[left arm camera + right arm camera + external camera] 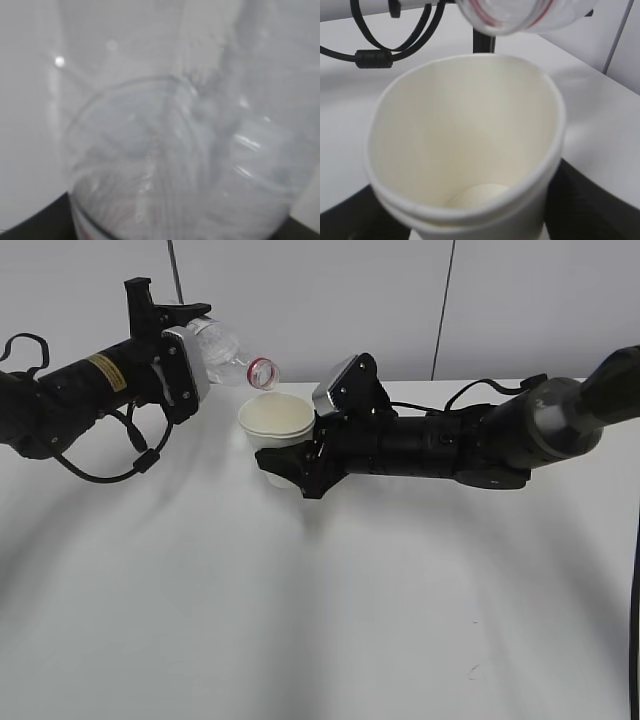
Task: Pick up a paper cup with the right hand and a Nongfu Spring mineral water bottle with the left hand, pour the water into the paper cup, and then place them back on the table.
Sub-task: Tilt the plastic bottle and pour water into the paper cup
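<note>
Paper cup (276,420): held upright above the tabletop (300,620) by the right tool (290,462), which is clamped on its lower wall; no water is seen inside.
Bottle (230,355): tilted neck-down, red-ringed mouth just above the cup rim; clamped in the left tool (175,350).
Writing: a yellow band is seen on the left arm, unreadable; the bottle's label is hidden.

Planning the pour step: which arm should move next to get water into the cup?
Left. It holds the bottle tilted, mouth just above the paper cup, which the right gripper holds upright beneath.
</note>
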Available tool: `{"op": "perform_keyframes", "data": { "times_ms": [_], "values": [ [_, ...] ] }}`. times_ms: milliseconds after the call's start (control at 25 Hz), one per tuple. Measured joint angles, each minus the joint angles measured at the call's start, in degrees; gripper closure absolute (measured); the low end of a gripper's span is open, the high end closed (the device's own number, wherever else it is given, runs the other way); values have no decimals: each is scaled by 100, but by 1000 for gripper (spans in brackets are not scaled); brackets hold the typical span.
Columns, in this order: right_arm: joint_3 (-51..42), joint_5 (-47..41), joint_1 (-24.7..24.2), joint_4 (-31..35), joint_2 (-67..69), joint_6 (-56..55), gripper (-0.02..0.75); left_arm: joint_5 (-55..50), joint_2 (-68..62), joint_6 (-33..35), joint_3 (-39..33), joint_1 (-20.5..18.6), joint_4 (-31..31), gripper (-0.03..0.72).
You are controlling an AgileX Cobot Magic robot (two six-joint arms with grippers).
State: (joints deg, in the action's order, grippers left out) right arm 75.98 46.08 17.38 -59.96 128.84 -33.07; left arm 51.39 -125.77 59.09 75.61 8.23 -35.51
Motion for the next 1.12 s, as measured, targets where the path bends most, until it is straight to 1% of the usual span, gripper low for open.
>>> {"op": "perform_keyframes", "data": {
  "times_ms": [1120],
  "values": [
    [0,0,0,104,0,7,227,44,0,407,0,0,-9,288]
  ]
}}
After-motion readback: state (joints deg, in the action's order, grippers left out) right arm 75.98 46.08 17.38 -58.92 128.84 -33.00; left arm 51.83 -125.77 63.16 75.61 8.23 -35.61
